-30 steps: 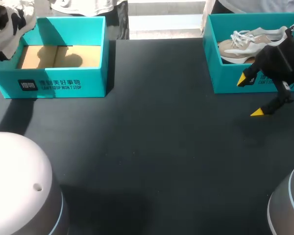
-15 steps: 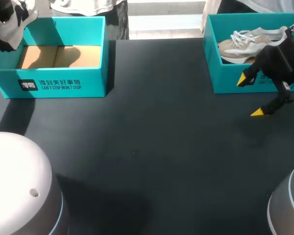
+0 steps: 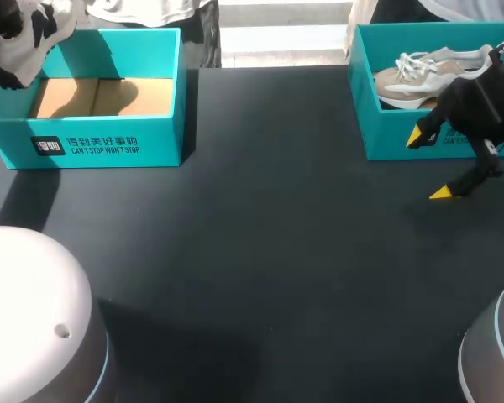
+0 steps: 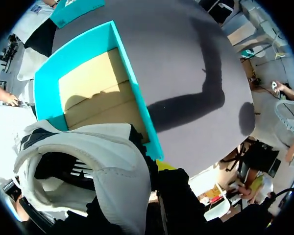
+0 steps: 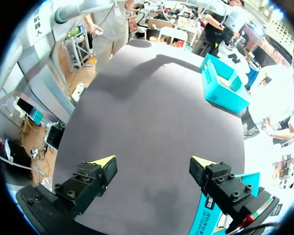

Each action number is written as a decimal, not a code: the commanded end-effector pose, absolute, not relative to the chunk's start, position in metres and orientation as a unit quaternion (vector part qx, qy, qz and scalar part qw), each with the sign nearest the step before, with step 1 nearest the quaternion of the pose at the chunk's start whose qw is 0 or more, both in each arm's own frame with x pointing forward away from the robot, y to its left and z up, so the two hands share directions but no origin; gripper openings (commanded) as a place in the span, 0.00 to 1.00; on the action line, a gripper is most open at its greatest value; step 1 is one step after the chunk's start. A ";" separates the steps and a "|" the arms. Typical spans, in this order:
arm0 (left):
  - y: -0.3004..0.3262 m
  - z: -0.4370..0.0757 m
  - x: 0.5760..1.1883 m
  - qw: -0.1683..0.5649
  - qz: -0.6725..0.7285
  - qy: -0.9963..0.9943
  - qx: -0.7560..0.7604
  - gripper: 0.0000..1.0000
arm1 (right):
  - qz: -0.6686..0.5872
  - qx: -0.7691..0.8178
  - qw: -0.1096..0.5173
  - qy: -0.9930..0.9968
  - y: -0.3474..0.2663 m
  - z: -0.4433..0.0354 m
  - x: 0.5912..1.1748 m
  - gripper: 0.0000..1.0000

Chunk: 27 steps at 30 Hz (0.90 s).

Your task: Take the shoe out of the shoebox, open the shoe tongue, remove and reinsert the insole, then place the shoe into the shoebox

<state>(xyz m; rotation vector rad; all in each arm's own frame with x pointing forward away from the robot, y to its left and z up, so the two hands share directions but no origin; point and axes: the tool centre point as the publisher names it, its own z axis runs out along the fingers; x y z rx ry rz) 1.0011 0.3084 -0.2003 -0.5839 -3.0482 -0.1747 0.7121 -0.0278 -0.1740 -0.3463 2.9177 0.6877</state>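
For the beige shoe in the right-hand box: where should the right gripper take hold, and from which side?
Probably the laced middle of the beige shoe, from straight above: it lies low inside the box, whose walls block a sideways approach. The right gripper stands open in front of that box. The arm hides one end.

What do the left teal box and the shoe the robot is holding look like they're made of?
The left box: probably cardboard; matte teal walls, bare brown floor with flap seams. The shoe: smooth white leather or synthetic, I cannot tell which, with stitched edges and black panels.
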 end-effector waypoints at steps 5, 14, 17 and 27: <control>0.331 -0.212 1.005 0.013 -0.127 -0.815 -0.565 0.00 | 0.226 -0.115 0.060 0.965 -0.027 -0.175 0.714 1.00; 0.339 -0.192 1.037 0.030 -0.141 -0.697 -0.702 0.00 | 0.226 -0.115 0.060 0.965 -0.027 -0.175 0.714 1.00; 0.345 -0.187 1.039 0.027 -0.145 -0.665 -0.732 0.00 | 0.226 -0.115 0.060 0.965 -0.027 -0.175 0.714 1.00; 0.352 -0.185 1.042 0.016 -0.144 -0.660 -0.737 0.00 | 0.226 -0.115 0.060 0.965 -0.027 -0.175 0.714 1.00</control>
